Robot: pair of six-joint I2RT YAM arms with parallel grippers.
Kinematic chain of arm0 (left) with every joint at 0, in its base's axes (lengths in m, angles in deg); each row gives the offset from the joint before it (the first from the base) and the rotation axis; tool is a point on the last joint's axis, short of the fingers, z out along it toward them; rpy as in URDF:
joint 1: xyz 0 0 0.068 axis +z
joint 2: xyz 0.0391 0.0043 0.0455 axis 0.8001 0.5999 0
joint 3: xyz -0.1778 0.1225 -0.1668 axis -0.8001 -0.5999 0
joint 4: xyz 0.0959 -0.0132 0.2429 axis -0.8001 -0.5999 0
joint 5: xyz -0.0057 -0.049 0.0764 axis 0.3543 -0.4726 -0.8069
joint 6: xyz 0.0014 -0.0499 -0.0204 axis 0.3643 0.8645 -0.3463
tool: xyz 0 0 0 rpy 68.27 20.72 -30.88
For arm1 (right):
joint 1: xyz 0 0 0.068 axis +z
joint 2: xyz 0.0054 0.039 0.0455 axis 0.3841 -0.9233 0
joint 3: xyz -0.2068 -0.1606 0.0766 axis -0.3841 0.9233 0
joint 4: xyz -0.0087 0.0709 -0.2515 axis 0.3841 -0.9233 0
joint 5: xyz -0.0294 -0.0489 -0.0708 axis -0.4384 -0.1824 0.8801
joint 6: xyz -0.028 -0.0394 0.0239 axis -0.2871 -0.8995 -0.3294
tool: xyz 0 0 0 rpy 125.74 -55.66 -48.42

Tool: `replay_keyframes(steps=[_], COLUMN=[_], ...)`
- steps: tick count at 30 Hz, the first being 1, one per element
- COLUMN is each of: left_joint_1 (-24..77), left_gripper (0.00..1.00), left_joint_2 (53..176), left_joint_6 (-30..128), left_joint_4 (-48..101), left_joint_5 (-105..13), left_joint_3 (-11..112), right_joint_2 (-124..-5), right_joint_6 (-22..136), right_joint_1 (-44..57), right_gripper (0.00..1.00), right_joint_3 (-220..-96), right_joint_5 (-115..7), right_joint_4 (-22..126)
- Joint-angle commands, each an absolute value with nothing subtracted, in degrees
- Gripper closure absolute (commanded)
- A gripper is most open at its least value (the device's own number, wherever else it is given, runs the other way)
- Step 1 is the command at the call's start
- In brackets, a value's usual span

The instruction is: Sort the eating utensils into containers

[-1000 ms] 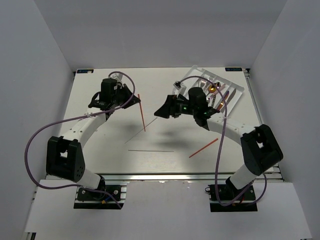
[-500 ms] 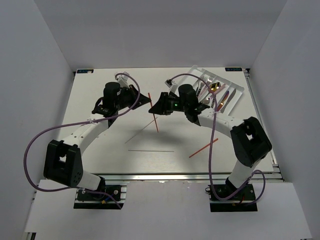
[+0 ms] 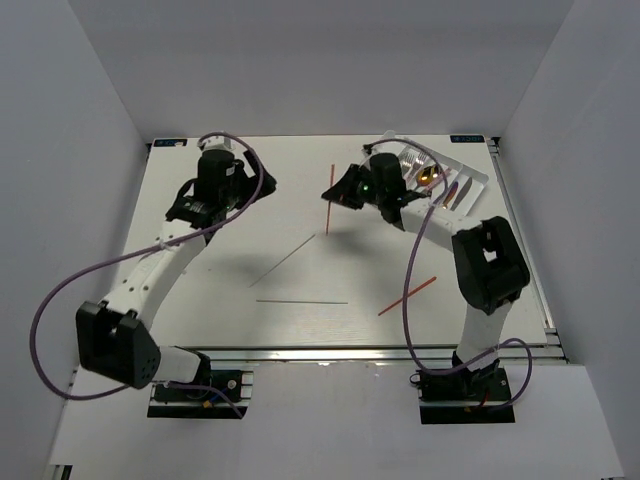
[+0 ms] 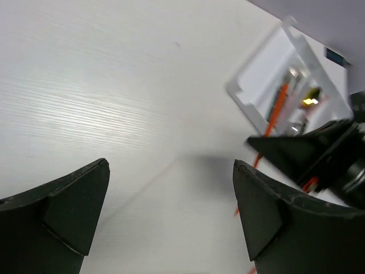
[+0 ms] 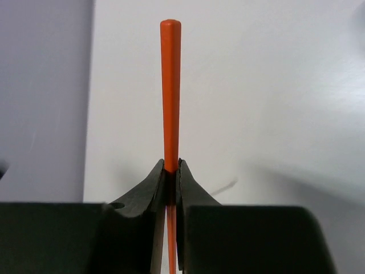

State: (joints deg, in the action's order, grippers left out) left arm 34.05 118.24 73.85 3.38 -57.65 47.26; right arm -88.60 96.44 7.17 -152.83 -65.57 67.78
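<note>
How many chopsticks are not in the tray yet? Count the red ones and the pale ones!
Red chopsticks: 2, one held in the right gripper, one lying on the table
Pale chopsticks: 2, both on the table
Total: 4

**Clearance and obstructions on the work surface**

The far-centre strip of the table [image 3: 290, 160] is open between the left gripper [image 4: 170, 171], whose jaws are spread wide, and the red chopstick [image 3: 329, 200]. That chopstick is clamped in the right gripper [image 3: 338, 192] and juts out as a thin bar across this gap. The right gripper and the right arm [image 3: 485, 270] block the near-left side of the tray [image 3: 455, 163], and the tray's far corner sits close to the back wall. Low obstacles lie flat mid-table: two pale chopsticks [image 3: 283, 260] and a second red chopstick [image 3: 407, 296]. The left arm [image 3: 150, 270] overhangs the left side of the table.
</note>
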Motion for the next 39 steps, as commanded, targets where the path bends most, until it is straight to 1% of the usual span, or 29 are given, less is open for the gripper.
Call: replay_keyframes(steps=[1, 3, 4, 5, 6, 7, 8, 9, 11, 19, 22, 23, 24, 26, 27, 30, 32, 34, 35, 36, 37, 39], left_joint_1=[34.16, 34.24, 34.24, 34.24, 34.24, 34.24, 34.24, 34.24, 34.24, 34.24, 34.24, 34.24, 34.24, 34.24, 34.24, 34.24, 34.24, 34.24, 34.24, 34.16, 34.07, 33.11], left_gripper=[0.02, 0.02, 0.02, 0.02, 0.02, 0.02, 0.02, 0.02, 0.02, 0.02, 0.02, 0.02, 0.02, 0.02, 0.02, 0.02, 0.02, 0.02, 0.02, 0.02, 0.02, 0.02], left_joint_2=[109.58, 106.16, 105.01, 102.39, 100.97, 99.57, 97.29, 96.48, 95.95, 98.41, 98.32, 98.24, 98.23, 98.58, 98.76, 99.99, 100.52, 100.78, 100.96, 101.57, 102.01, 104.02], left_joint_6=[64.36, 60.93, 60.48, 60.30, 60.56, 60.82, 60.91, 60.91, 60.56, 58.54, 58.28, 58.27, 58.19, 57.75, 57.57, 56.34, 55.64, 55.20, 55.02, 54.76, 54.59, 55.20], left_joint_4=[-7.79, -7.88, -7.62, -7.01, -5.18, -4.37, -3.41, -2.18, -2.60, -3.22, -3.05, -2.96, -2.96, -2.44, -2.26, -1.38, -0.77, 0.11, 0.81, 1.34, 1.69, 1.52], left_joint_5=[-74.75, -75.98, -77.29, -81.74, -83.96, -85.72, -87.92, -88.20, -88.46, -85.39, -85.04, -84.87, -84.43, -83.11, -81.97, -75.74, -72.39, -69.24, -65.83, -63.62, -61.68, -60.43], left_joint_3=[49.53, 46.21, 44.44, 42.42, 37.79, 35.57, 33.55, 30.74, 30.62, 31.06, 31.07, 31.06, 30.98, 30.71, 30.71, 30.45, 30.36, 29.84, 29.75, 29.66, 29.75, 30.53], right_joint_2=[-94.56, -100.60, -102.73, -105.10, -109.65, -111.87, -116.59, -118.81, -123.11, -126.30, -124.56, -124.20, -124.02, -123.32, -122.97, -121.74, -120.34, -116.66, -114.98, -113.05, -108.60, -102.87], right_joint_6=[97.71, 97.35, 97.44, 97.53, 97.53, 97.35, 97.52, 97.87, 99.01, 100.78, 101.04, 101.04, 101.04, 100.87, 100.69, 99.38, 97.63, 95.69, 94.11, 90.18, 87.97, 84.62], right_joint_1=[0.37, -1.66, -3.41, -4.13, -4.92, -5.97, -6.41, -6.85, -8.00, -9.32, -9.23, -9.14, -9.23, -9.23, -9.14, -9.14, -9.23, -8.88, -8.71, -7.83, -7.30, -5.81], right_gripper=[1.00, 1.00, 1.00, 1.00, 1.00, 1.00, 1.00, 1.00, 1.00, 1.00, 1.00, 0.90, 0.70, 0.59, 0.48, 0.45, 0.39, 0.27, 0.21, 0.11, 0.11, 0.11], right_joint_3=[-165.11, -171.18, -178.00, -181.63, -185.24, -192.67, -196.75, -200.09, -206.51, -207.77, -204.45, -203.48, -202.94, -202.94, -203.03, -203.99, -205.57, -204.10, -203.12, -201.98, -200.58, -193.13], right_joint_5=[-53.02, -50.39, -49.68, -48.97, -47.40, -46.34, -43.98, -43.09, -42.73, -42.38, -41.94, -41.94, -41.85, -41.67, -41.59, -41.85, -41.76, -41.50, -41.06, -39.14, -37.64, -32.82], right_joint_4=[57.99, 53.25, 51.22, 48.85, 47.09, 43.50, 40.94, 39.35, 37.75, 42.76, 44.51, 45.39, 45.31, 45.05, 44.96, 44.44, 43.21, 42.33, 41.89, 41.10, 38.66, 37.23])
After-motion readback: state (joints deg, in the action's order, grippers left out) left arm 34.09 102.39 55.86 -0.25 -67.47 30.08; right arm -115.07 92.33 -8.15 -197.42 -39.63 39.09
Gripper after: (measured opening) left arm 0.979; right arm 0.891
